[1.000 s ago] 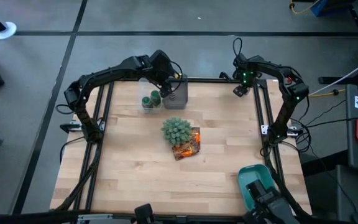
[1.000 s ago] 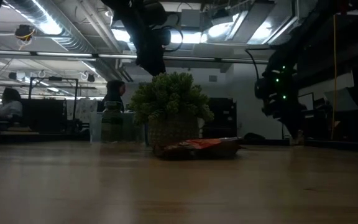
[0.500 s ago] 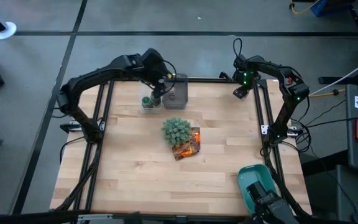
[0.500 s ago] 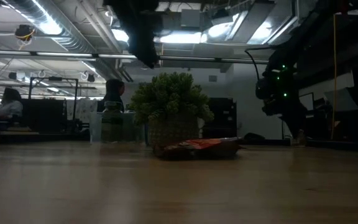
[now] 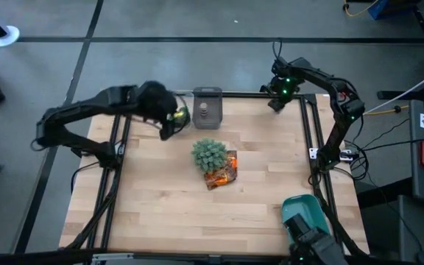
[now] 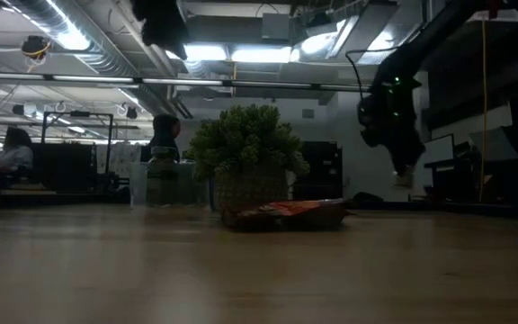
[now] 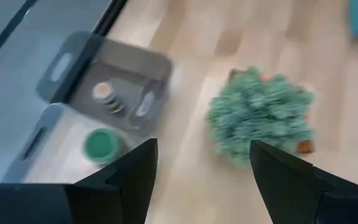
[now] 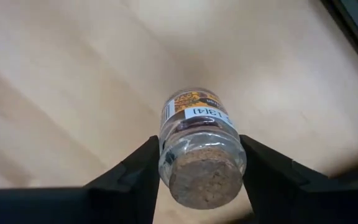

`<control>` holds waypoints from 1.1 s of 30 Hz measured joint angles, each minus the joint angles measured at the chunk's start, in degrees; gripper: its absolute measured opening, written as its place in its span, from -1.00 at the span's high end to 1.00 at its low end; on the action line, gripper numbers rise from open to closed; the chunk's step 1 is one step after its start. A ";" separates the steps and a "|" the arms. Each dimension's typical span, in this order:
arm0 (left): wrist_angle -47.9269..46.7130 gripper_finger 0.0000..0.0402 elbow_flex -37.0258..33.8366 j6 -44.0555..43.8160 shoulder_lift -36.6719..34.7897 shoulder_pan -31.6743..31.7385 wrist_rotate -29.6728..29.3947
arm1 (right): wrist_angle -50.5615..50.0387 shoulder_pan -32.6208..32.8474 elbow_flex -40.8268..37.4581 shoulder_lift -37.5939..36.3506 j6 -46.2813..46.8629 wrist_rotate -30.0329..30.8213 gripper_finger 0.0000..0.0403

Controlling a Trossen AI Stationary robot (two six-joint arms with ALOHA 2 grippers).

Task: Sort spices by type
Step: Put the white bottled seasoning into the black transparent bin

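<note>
My left gripper is open and holds nothing; it hovers left of the two small trays at the table's far edge. The grey tray holds a grey-brown jar. A green jar stands in the clear tray; my left arm hides part of that tray in the high view. My right gripper hangs over the table's far right corner, shut on a cork-lidded jar. The second green jar does not show. My right gripper pinches the cork-lidded jar between its two fingers at the glass wall just below the lid. The fingers come from above, on the lid's side, and the cork lid faces the wrist. The jar is lifted clear of the table, its base pointing down at the wood.
A spiky pale-green ball sits mid-table against a crinkled orange packet. A teal object lies at the near right edge. Black frame rails run along both table sides. People sit in the room behind.
My left gripper has drawn back from over the trays toward the table's left edge and has risen. My right gripper, still holding its jar, has shifted a little toward the table's left.
</note>
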 joint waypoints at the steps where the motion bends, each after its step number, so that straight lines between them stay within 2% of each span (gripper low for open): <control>1: 2.33 -0.19 -2.50 -0.77 -1.97 -1.17 -0.07 | 0.04 0.92 0.71 0.00 0.06 -1.80 0.06; 6: 13.41 -0.19 -15.53 -6.07 -9.88 -5.76 -0.48 | 3.36 7.89 3.06 -0.04 0.68 -12.19 0.07; 9: 20.11 -0.19 -22.90 -8.80 -12.69 -7.89 -0.70 | 7.32 13.00 4.19 -0.04 0.68 -14.79 0.04; 15: 31.68 -0.19 -35.51 -10.16 -13.75 -11.47 -0.72 | 19.19 23.26 5.63 -0.04 0.50 -12.03 0.06; 21: 54.78 -0.19 -47.16 -9.29 -13.75 -13.89 -0.70 | 30.85 30.24 5.67 -0.04 -1.43 -6.65 0.05; 26: 65.63 -0.19 -52.39 -9.29 -13.75 -14.04 -1.68 | 36.92 32.28 5.67 -0.04 -3.12 -3.20 0.06; 33: 69.53 -0.19 -54.64 -9.46 -13.75 -14.04 -3.95 | 41.97 31.56 5.73 0.97 -3.10 -3.38 0.06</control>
